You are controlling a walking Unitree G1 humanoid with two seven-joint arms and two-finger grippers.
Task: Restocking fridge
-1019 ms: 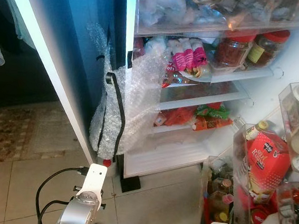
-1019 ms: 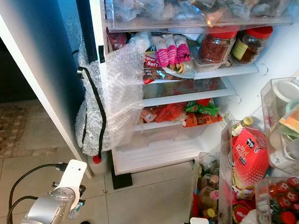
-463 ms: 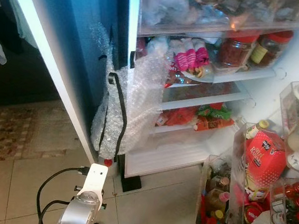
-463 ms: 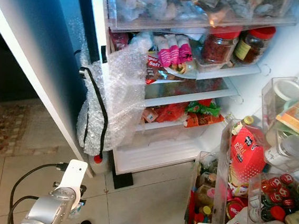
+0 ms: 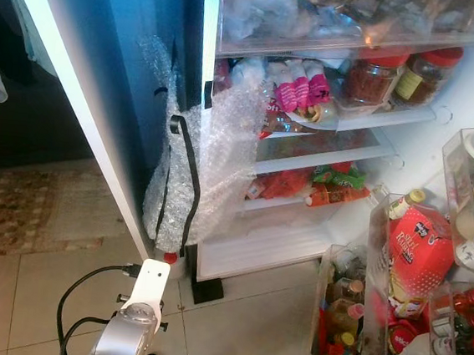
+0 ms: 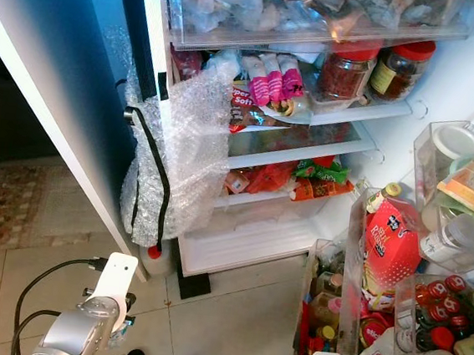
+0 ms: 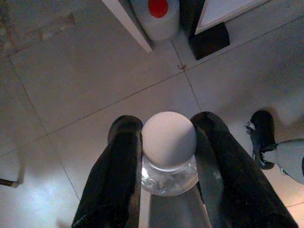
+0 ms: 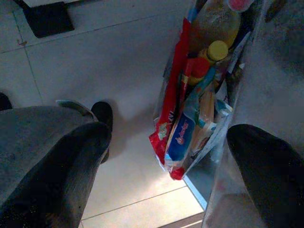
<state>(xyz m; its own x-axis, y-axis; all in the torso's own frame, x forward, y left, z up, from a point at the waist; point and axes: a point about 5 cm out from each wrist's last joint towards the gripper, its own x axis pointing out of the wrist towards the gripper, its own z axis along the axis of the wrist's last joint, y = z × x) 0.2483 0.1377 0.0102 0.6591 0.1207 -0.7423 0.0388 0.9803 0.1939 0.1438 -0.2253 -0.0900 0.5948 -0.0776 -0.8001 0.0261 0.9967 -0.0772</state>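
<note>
1. Red lettering reading "Super Soft" showed on a white packet on the fridge's second shelf; the print on a red carton in the door rack at 4 o'clock was large and white
2. Bubble wrap bound by a black strap hung over the shelf fronts at 9 o'clock of the food, covering their left ends; two red-lidded jars stood at 1 o'clock
3. Pale floor tiles ran beneath, with a patterned rug at 9 o'clock
4. Left gripper, low at 7 o'clock, had its fingers closed on a clear bottle with a white round cap, held over the tiles
5. Right gripper, at 5 o'clock beside the rack's packets, had its fingers spread wide, holding nothing
</note>
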